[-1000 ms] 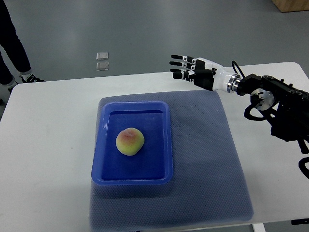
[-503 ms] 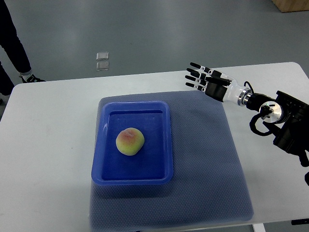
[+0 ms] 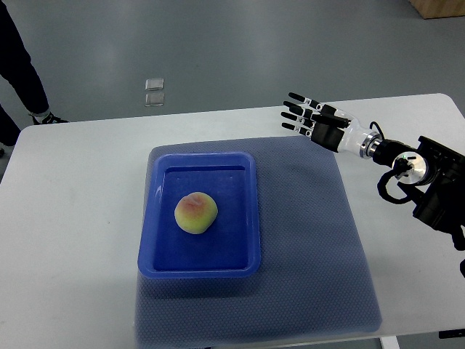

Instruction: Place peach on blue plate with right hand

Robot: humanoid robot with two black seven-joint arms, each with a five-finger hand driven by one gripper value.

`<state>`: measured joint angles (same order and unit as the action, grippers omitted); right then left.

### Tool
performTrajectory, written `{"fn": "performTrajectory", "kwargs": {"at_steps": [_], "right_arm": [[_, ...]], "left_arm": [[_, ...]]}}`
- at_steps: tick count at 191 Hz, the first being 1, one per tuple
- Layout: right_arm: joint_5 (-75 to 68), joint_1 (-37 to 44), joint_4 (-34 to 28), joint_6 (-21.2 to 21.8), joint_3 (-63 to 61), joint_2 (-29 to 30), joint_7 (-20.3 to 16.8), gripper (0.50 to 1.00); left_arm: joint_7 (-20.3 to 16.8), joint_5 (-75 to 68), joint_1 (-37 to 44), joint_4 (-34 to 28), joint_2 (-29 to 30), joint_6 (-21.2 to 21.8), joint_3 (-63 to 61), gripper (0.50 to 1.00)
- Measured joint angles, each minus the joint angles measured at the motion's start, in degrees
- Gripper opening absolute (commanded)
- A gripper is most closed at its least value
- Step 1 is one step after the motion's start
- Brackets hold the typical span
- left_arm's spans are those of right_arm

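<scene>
The peach (image 3: 195, 213) lies near the middle of the blue plate (image 3: 251, 218), which is really a shallow rectangular tray, well off to the left of the right hand (image 3: 317, 123) and nearer the robot than it. It sits on the tray floor clear of every wall, so the raised rim all round would stop it if it rolled. Judged from that, the placing looks done, and nothing more seems needed of the fruit.

The tray itself rests on a blue mesh mat (image 3: 312, 247) spread over the white table (image 3: 73, 218); the mat's texture probably keeps the tray from sliding, which would explain why it is there.

The right hand is above the mat's far right corner, well apart from the tray. Its fingers (image 3: 298, 112) are stretched out straight and spread, pointing towards the tray's side, and it holds nothing. Whether the hand touches the table or floats over it is hard to say from this steep angle. The forearm runs back to the right edge of the view.

No left arm shows. At the far left edge, beyond the table, a person's leg and shoe (image 3: 43, 116) stand on the grey floor.
</scene>
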<state>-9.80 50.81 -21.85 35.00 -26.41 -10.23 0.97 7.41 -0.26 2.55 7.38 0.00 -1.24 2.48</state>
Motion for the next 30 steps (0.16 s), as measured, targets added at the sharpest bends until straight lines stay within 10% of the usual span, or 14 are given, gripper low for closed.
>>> {"fn": "performTrajectory", "kwargs": {"at_steps": [30], "right_arm": [[0.1, 0.0, 0.0, 0.0, 0.0, -0.1, 0.0, 0.928]], "left_arm": [[0.0, 0.0, 0.0, 0.0, 0.0, 0.0, 0.0, 1.0]]}}
